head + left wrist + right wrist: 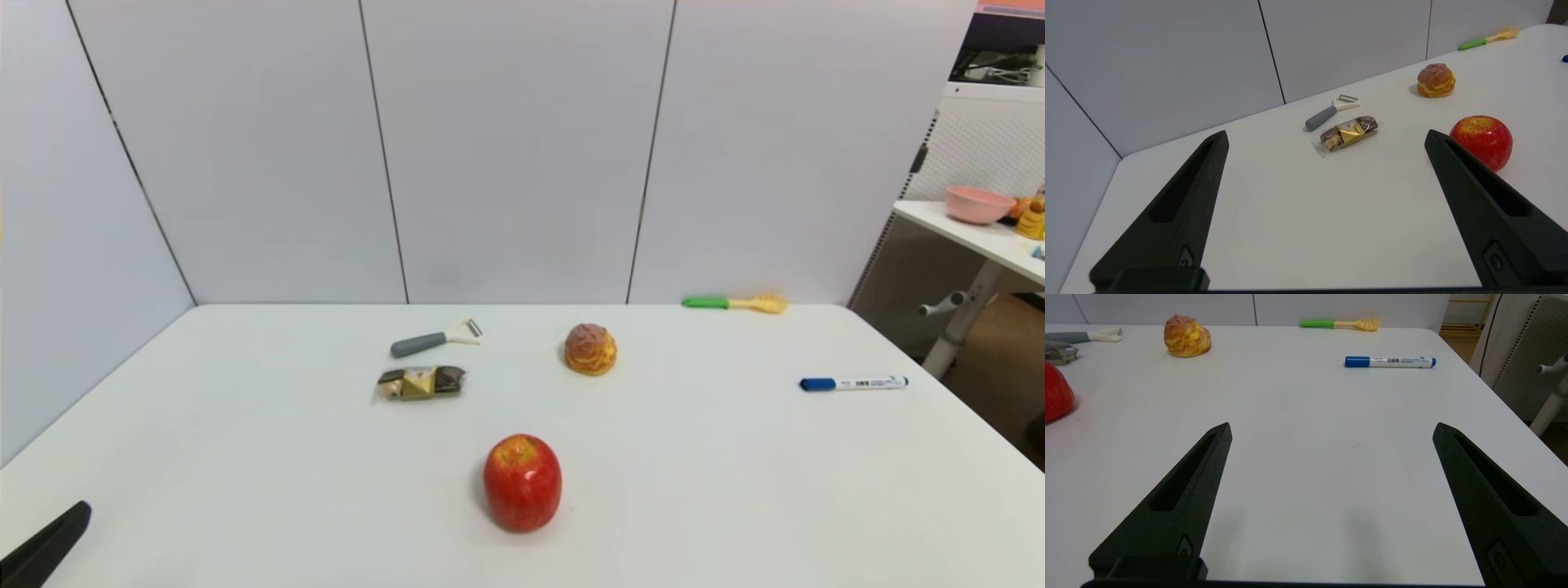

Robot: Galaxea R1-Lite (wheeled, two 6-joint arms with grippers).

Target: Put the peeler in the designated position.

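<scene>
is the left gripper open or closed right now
Open. In the left wrist view the left gripper has its two black fingers spread wide with bare table between them, holding nothing.

White desk [245,457] with rounded far corners stands against pale grey wall panels [514,147] split by thin dark vertical seams. To the right, a white perforated screen [992,147], a second white table [971,237] on an adjustable leg carrying a pink bowl [978,204], and brown flooring [1000,359]. Lighting even, shadows soft.
</scene>
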